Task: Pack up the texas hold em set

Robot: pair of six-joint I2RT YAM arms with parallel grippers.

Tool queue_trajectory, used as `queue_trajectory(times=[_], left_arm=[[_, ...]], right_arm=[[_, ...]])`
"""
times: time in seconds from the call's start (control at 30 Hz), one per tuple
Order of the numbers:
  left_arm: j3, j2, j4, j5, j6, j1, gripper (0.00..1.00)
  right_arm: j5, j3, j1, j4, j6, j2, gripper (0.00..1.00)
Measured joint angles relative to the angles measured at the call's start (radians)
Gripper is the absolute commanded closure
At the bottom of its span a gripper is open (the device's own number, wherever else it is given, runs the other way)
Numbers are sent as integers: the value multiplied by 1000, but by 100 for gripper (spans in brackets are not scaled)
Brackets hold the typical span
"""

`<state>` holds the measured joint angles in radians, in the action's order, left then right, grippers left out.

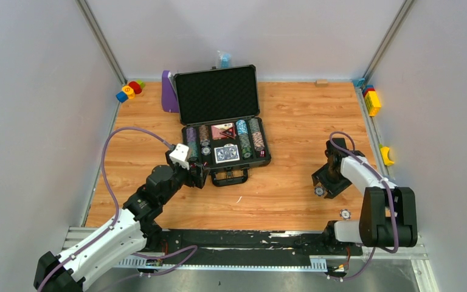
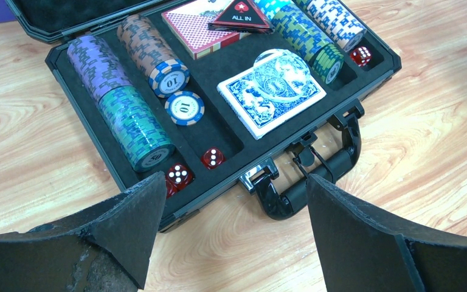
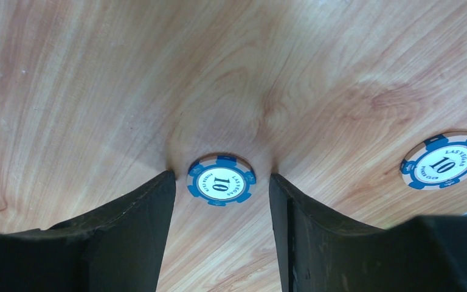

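Right wrist view: pickup step. Right gripper [image 3: 220, 177] part-open, straddling blue-white chip [image 3: 221, 180], not gripping; second chip [image 3: 444, 161] at 3 o'clock. Open case [image 1: 225, 143] at 10 o'clock overhead. Left gripper [image 2: 234, 177] wide, empty. Next: pinch, lift.

The briefcase [image 1: 217, 94] lies at the back middle of the bench [image 1: 292, 121], with chip rows [image 2: 121, 103] and card decks [image 2: 272, 91] in it. Well to its right, one loose chip [image 3: 221, 180] lies between the jaws of the right gripper [image 1: 322, 185]. The other chip [image 3: 444, 161] lies just right of it.
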<state>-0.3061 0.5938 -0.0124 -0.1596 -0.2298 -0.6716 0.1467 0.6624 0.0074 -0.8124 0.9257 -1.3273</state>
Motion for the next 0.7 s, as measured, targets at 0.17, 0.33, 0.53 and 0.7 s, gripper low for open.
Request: queue_trajectory(times=[0.17,0.33,0.53,0.7], left_arm=[[0,0,0,-1,0,0,8],[0,0,0,-3,0,0,7],[0,0,0,-3,0,0,7],[0,0,0,-3,0,0,7]], right_arm=[[-19,18,-2,0,-3,-27,53],[-30,19,-2,2,-4,-28,60],[-38,42,-5,-9,-20,-60,59],[-51,52,-4,-10,-34,-70,59]])
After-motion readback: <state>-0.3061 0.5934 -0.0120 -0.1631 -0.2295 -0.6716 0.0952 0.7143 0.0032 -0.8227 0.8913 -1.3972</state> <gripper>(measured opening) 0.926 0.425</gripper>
